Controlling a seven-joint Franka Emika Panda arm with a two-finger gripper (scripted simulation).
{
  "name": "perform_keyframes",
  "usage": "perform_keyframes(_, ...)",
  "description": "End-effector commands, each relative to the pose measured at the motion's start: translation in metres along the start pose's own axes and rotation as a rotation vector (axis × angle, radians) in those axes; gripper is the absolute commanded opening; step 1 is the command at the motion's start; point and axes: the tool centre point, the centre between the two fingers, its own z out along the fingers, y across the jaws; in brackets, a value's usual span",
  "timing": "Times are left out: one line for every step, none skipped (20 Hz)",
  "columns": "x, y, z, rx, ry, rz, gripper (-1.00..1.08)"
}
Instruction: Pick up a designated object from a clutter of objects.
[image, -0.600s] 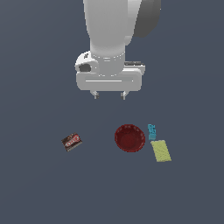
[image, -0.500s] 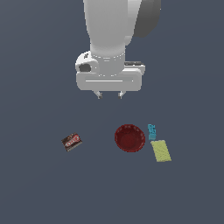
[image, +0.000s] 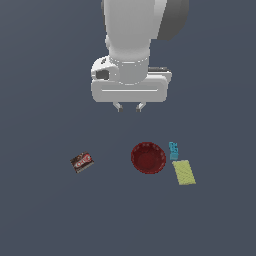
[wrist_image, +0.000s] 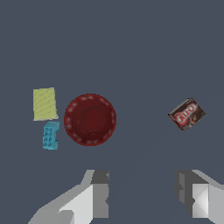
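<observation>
The designated object, a dark red round bowl with a textured inside, lies upright on the grey floor. Beside it on the exterior view's right are a small teal block and a yellow-green flat packet. A small brown-red box lies apart on the exterior view's left. My gripper hangs well above the floor, open and empty, with the bowl below it and slightly toward the exterior view's right.
The grey floor stretches flat on all sides of the four objects. A wide gap separates the brown-red box from the bowl.
The gripper has moved a little toward the exterior view's right. The objects have not moved.
</observation>
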Motion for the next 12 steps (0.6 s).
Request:
perform_keyframes(0.0, 0.0, 0.001, -0.005, -0.001, 0.003, 0.28)
perform_keyframes(0.001, -0.001, 0.002, -0.008, -0.002, 0.006, 0.28)
perform_keyframes(0.001, -0.001, 0.003, -0.012, -0.003, 0.009, 0.28)
perform_keyframes(0.001, -0.001, 0.005, -0.017, -0.004, 0.012, 0.28)
perform_keyframes(0.002, -0.001, 0.006, -0.023, -0.005, 0.016, 0.28)
perform_keyframes(0.002, -0.002, 0.008, -0.029, -0.006, 0.02, 0.28)
perform_keyframes(0.003, -0.002, 0.009, -0.036, -0.008, 0.025, 0.28)
perform_keyframes(0.003, -0.002, 0.011, -0.044, -0.009, 0.031, 0.28)
perform_keyframes(0.004, -0.003, 0.014, -0.053, -0.01, 0.036, 0.28)
perform_keyframes(0.004, -0.003, 0.016, -0.062, -0.011, 0.043, 0.28)
perform_keyframes(0.005, -0.004, 0.019, -0.072, -0.013, 0.05, 0.28)
perform_keyframes(0.006, -0.005, 0.021, -0.083, -0.014, 0.057, 0.28)
